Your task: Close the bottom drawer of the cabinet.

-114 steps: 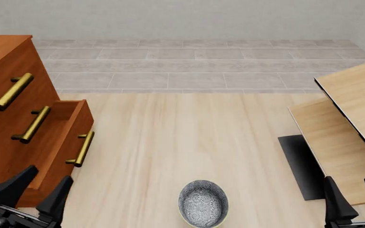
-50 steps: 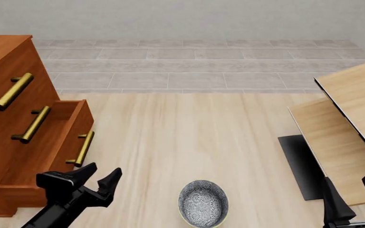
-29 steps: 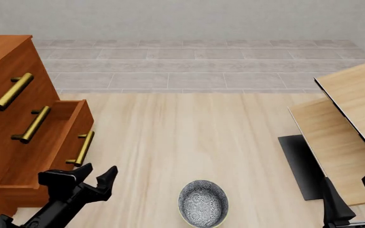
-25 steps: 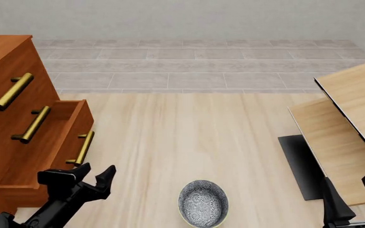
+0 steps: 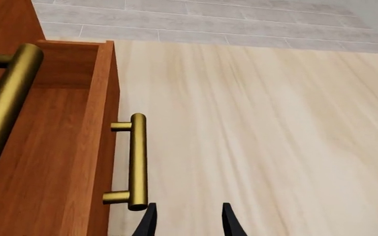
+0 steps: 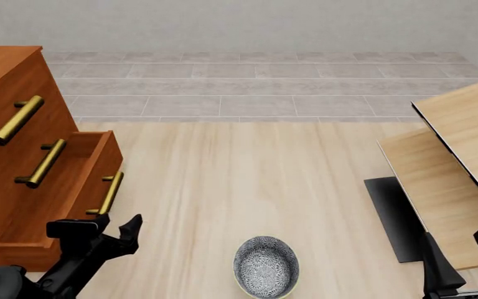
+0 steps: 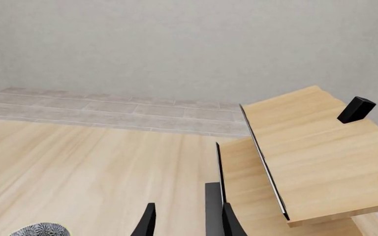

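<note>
The reddish-brown cabinet (image 6: 7,81) stands at the left. Its bottom drawer (image 6: 56,205) is pulled out, with its brass bar handle (image 6: 106,194) on the front panel. My left gripper (image 6: 104,225) is open and empty, just below the near end of that handle and beside the drawer front. In the left wrist view the drawer front (image 5: 100,123) and its handle (image 5: 137,162) lie just ahead of the open left gripper (image 5: 187,223), not touching it. My right gripper (image 6: 465,255) is open and empty at the bottom right; it also shows in the right wrist view (image 7: 187,223).
A patterned grey bowl (image 6: 266,266) sits on the table at the front centre. Pale light-wood furniture (image 6: 455,168) with a black base (image 6: 393,218) stands at the right. The middle drawer's handle (image 6: 42,163) overhangs the open drawer.
My left gripper has risen from the bottom left corner, then shifted left toward the drawer front and handle. The drawer and the right arm have not moved.
</note>
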